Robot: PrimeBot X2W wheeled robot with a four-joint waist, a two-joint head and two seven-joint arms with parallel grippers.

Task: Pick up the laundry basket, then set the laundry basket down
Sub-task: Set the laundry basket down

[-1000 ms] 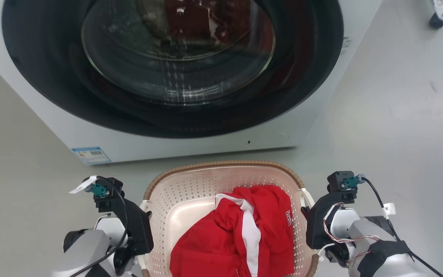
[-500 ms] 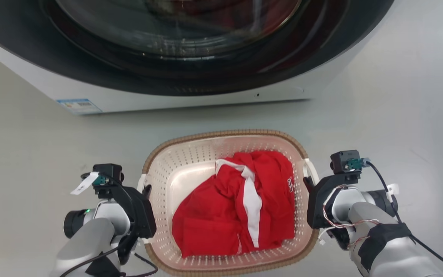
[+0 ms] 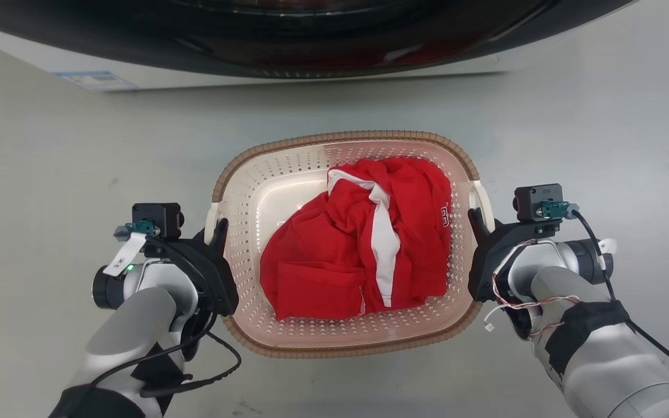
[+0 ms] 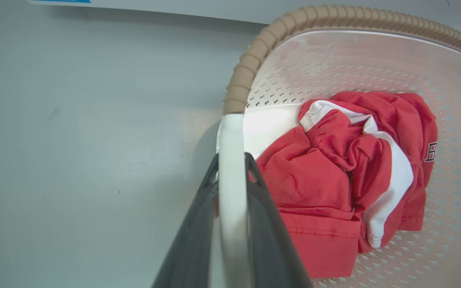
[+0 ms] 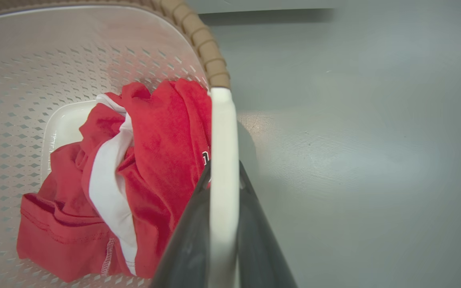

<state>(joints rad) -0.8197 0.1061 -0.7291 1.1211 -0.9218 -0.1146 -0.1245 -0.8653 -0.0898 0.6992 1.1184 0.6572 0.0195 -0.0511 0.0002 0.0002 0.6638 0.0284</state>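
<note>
Pinching the laundry basket (image 3: 346,137) by its white side handles (image 4: 230,136): left gripper (image 3: 218,225) at 9 o'clock, right gripper (image 3: 476,216) at 3 o'clock. Basket at 6 o'clock from the washing machine (image 3: 311,35), red garment (image 3: 323,261) inside.

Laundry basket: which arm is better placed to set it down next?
Neither alone: both. The left tool is shut on the left handle, the right tool on the right handle, on opposite sides of the laundry basket. The red garment lies toward the right, so that arm likely bears more.
</note>
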